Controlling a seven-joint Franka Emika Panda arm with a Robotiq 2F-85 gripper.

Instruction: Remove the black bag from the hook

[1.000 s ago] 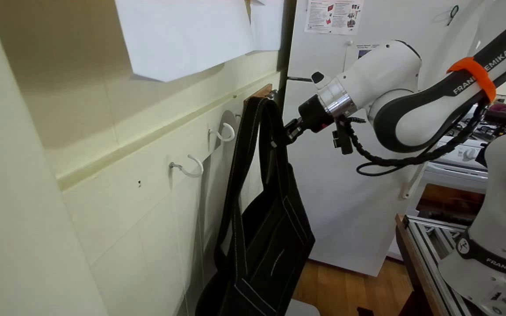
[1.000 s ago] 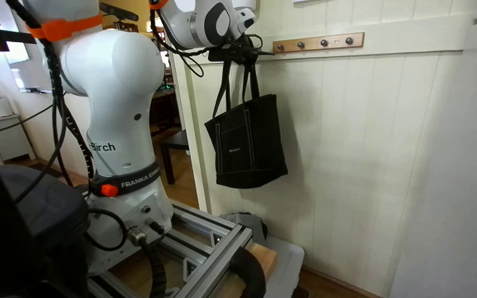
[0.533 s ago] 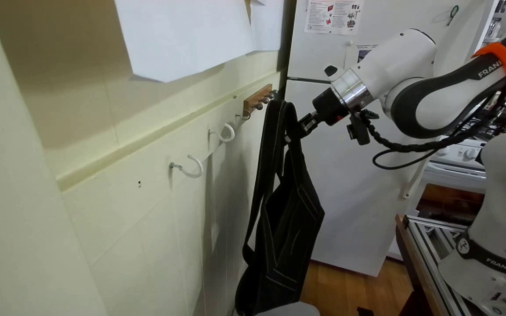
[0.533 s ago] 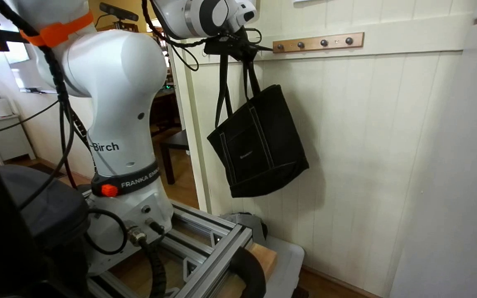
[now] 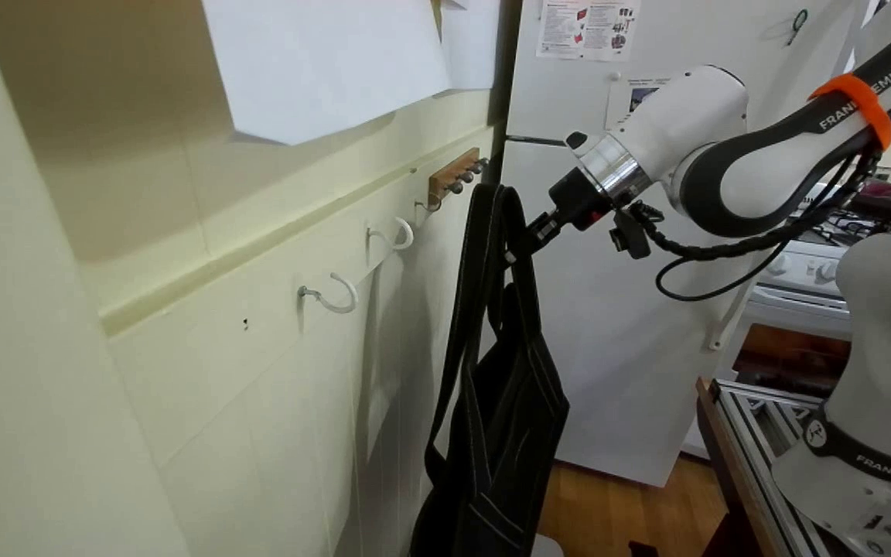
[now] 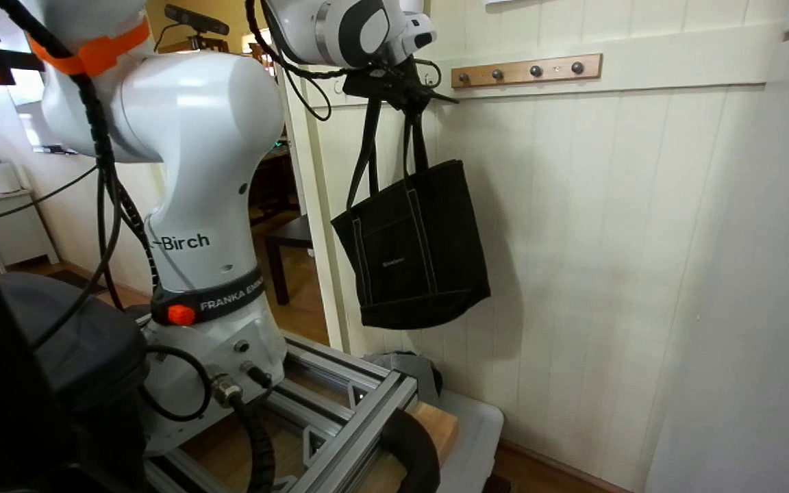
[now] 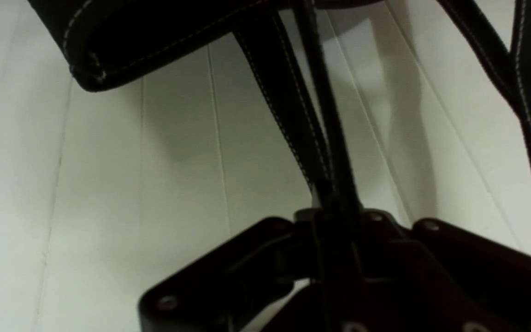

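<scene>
The bent arm [image 5: 770, 174] slants its clamped claw [image 7: 337, 219] downward.

The white arm [image 6: 203, 113], lettered "Birch", wears an orange strap [image 6: 105, 52], black cables [image 6: 256, 433] and a black gripper [image 7: 336, 216].

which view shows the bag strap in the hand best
The wrist view: close up, the bag strap runs into the closed hand. Both exterior views show it smaller, with the pinched part unclear.

In an exterior view, mid-frame, the bag [image 6: 405, 236] was black, stitched in pale lines. Upper right, the hook rail [image 6: 517, 71] was brown with dark knobs [image 6: 536, 71]. Left, the arm [image 6: 196, 116] was white, banded black and orange. Right, the wall [image 6: 607, 239] was cream, vertically lined. Bottom centre in the wrist view, the gripper [image 7: 339, 216] was black.
</scene>
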